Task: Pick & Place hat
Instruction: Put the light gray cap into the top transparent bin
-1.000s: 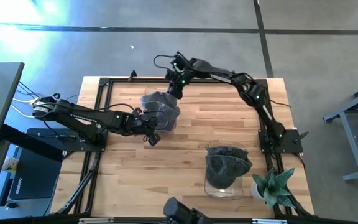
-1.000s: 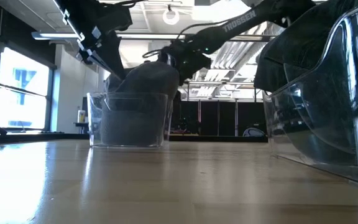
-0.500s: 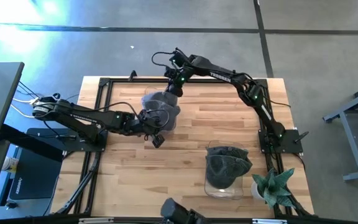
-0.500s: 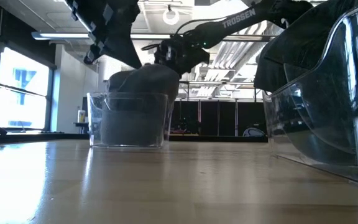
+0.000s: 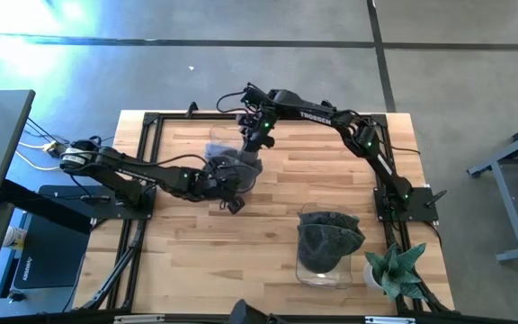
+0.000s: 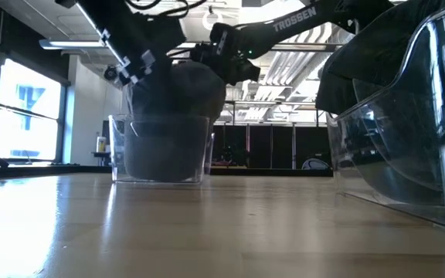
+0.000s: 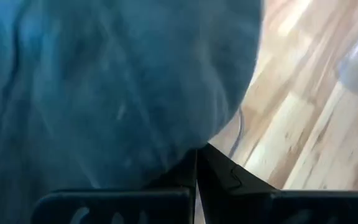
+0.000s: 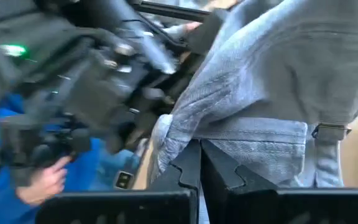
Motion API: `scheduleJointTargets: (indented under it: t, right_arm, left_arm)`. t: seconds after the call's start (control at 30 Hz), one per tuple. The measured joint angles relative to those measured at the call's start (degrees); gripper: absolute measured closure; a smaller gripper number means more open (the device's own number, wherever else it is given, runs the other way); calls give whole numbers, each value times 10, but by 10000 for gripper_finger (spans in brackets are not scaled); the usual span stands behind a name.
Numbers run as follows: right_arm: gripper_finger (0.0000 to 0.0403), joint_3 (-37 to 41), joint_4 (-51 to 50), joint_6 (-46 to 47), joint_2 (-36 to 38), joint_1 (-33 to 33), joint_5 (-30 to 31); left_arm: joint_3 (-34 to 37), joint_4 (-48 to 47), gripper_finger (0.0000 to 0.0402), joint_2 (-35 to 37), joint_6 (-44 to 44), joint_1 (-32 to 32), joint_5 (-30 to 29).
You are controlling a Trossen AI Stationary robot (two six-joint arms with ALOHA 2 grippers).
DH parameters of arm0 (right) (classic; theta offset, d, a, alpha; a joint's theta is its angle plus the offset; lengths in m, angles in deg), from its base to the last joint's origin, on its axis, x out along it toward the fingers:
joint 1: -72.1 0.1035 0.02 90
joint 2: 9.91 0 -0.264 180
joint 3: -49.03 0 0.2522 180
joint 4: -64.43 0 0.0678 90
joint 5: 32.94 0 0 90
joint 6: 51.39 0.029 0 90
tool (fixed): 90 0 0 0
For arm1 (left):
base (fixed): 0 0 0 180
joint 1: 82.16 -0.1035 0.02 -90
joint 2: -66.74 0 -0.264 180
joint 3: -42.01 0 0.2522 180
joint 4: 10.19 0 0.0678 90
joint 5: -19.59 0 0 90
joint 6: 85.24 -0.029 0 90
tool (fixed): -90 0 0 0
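Denim hat [image 5: 235, 167] is pinched between both your grippers, left gripper [image 5: 227, 184] and right gripper [image 5: 252, 144] each clamped on it, probably to spread it over the clear bin [image 6: 161, 149].

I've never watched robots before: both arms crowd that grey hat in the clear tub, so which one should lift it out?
Probably the right gripper: its fingers look shut on the grey denim hat over the clear plastic tub. The left gripper holds the hat too.
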Motion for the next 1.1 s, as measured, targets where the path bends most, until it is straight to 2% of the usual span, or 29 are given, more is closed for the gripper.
scheduleJointTargets:
  t: [0.17,0.3,0.4,0.5,0.67,0.8,0.93,1.1]
  right_arm:
    - [400,0,-11,-2,0,1,105]
    - [396,0,-11,-18,0,3,133]
    - [387,0,-11,-29,2,3,166]
    - [357,0,-6,-38,5,0,172]
    - [266,0,22,-30,8,-14,179]
    - [203,0,43,-7,23,-32,251]
    - [184,0,47,-7,58,-49,331]
    - [192,0,4,-9,116,-64,387]
  left_arm:
    - [-2,12,401,23,0,0,-37]
    - [-5,-4,401,31,-7,0,-44]
    - [-35,-49,401,41,-8,1,-35]
    - [-88,-83,401,50,-18,0,8]
    - [-179,-174,401,51,-20,0,41]
    - [-222,-240,401,51,17,0,42]
    - [-221,-254,401,59,34,0,29]
    - [-179,-245,401,75,50,0,38]
